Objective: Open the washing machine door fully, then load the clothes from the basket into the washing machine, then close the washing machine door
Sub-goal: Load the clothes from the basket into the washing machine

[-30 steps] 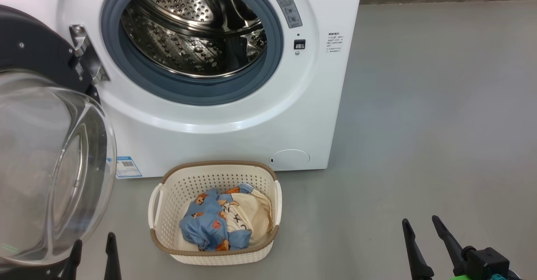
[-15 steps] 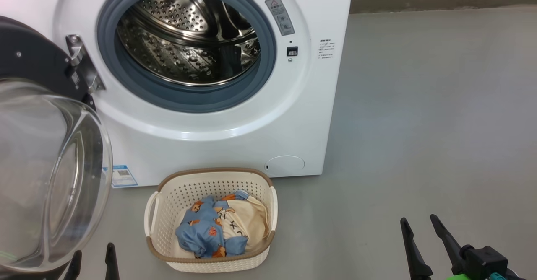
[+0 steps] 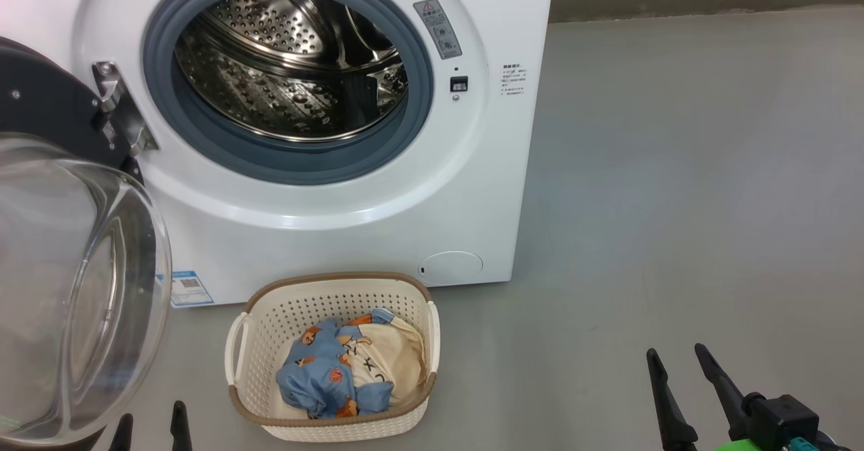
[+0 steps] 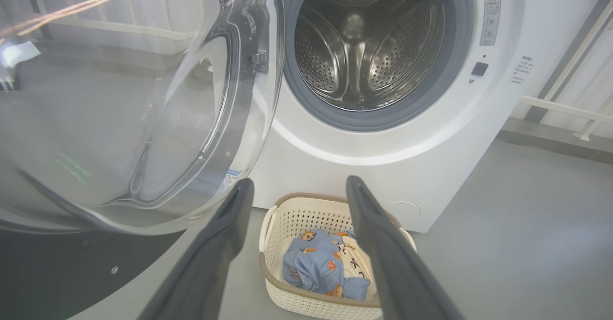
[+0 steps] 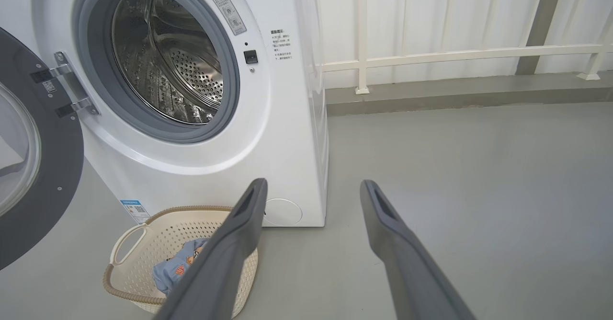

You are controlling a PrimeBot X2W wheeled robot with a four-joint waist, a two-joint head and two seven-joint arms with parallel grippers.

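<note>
Grey smooth floor (image 3: 675, 201) spreads out in front of the big white front-loading washing machine (image 3: 324, 235) and its shiny steel drum with little holes (image 3: 283, 80). The large round door (image 3: 40, 100) with a black rim and a bulging clear glass bowl (image 3: 81, 289) hangs wide open at nine o'clock from the drum. The small cream plastic basket with holes and a brown rim (image 3: 270, 343) sits on the floor at six o'clock from the drum, and the light blue bear-print clothes with a cream piece (image 3: 324, 377) lie bunched inside it. The left gripper with two long dark fingers (image 3: 151, 414) is at seven o'clock in the head view, jaws spread wide, holding nothing; the right gripper (image 3: 676, 351), at five o'clock, is just the same. Picking up looks next. The left gripper sits right by the glass bowl, so lifting it could bump the door and swing it. The basket looks light, so a finger caught in a hole could tip it. A small pinch could drop one piece on the floor. Cloth left over the grey-blue rubber ring (image 3: 290, 167) could get squashed by the door.
</note>
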